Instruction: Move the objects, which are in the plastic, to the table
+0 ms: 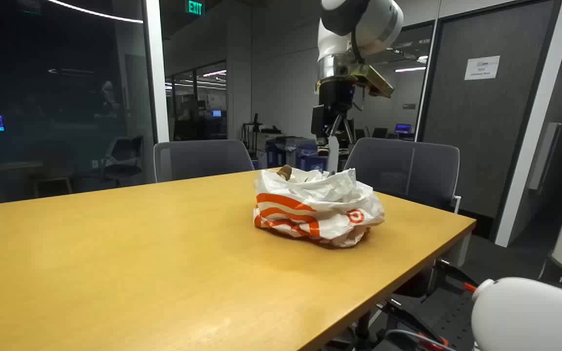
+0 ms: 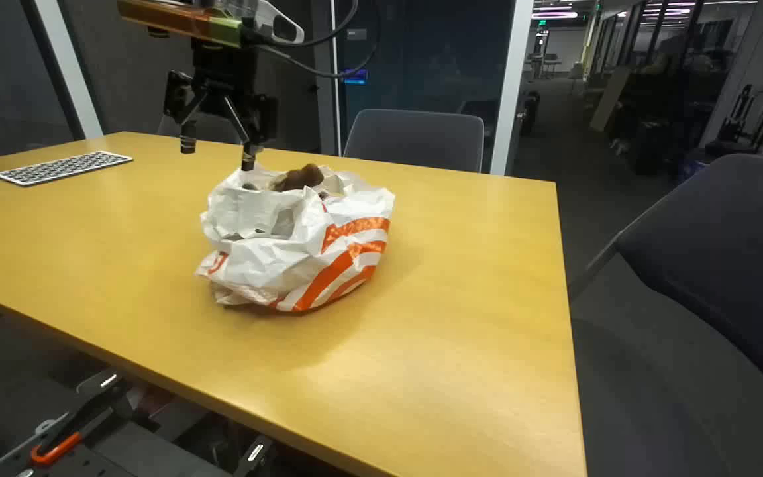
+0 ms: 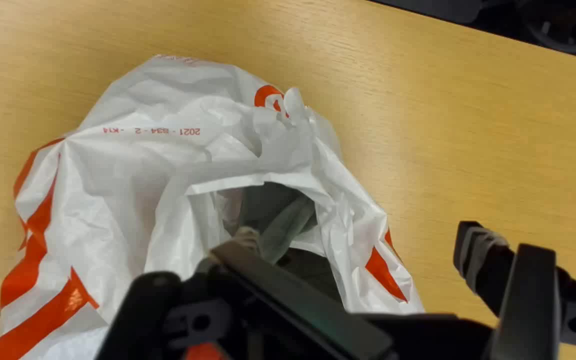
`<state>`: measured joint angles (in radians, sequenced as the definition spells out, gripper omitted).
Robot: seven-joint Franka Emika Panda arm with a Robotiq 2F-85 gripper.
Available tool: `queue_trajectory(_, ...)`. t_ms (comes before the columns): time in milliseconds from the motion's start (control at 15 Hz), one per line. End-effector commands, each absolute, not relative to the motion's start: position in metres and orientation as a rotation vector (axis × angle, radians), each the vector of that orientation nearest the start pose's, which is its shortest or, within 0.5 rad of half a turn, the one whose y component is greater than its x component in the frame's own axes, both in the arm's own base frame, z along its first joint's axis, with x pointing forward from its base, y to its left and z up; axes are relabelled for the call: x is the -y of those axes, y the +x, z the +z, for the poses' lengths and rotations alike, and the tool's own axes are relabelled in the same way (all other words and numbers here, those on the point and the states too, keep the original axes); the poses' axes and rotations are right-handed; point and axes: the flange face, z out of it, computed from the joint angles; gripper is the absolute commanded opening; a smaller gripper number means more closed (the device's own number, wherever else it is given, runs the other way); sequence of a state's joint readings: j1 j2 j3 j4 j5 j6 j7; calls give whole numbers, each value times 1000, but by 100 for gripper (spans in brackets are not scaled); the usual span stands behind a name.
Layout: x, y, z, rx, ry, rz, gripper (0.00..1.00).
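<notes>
1. The plastic bag (image 2: 279, 262) sat on the table (image 2: 467, 305).
2. An object (image 2: 302, 177) stuck up at the bag's mouth.
3. The claw (image 2: 218, 152) hung higher than the bag.
4. In an exterior view, a keyboard (image 2: 63, 167) lay on the table left of and behind the bag; behind the table stood a chair (image 2: 414, 140).

plastic bag (image 2: 269, 265) (crinkled, glossy), wood-grained table (image 3: 468, 125)

I'd call this an office, most likely a meeting room. In an exterior view I see chairs (image 1: 203, 158) by a table (image 1: 115, 253), dark glass (image 1: 56, 87), a lit exit sign (image 1: 194, 7) and a door (image 1: 486, 122) with a printed notice (image 1: 482, 68) on it. In an exterior view I also get a keyboard (image 2: 63, 168) on the table and, past the room, a long dim corridor (image 2: 547, 142).
</notes>
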<state>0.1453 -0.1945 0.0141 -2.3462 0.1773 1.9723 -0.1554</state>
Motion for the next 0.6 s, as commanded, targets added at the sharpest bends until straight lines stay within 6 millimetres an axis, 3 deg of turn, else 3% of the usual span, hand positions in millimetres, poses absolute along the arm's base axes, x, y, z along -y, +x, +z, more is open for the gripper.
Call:
queue_trajectory(0,-84,447,399,342,-2957,264,100)
queue_trajectory(533,-118,488,400,459,-2986,57,100)
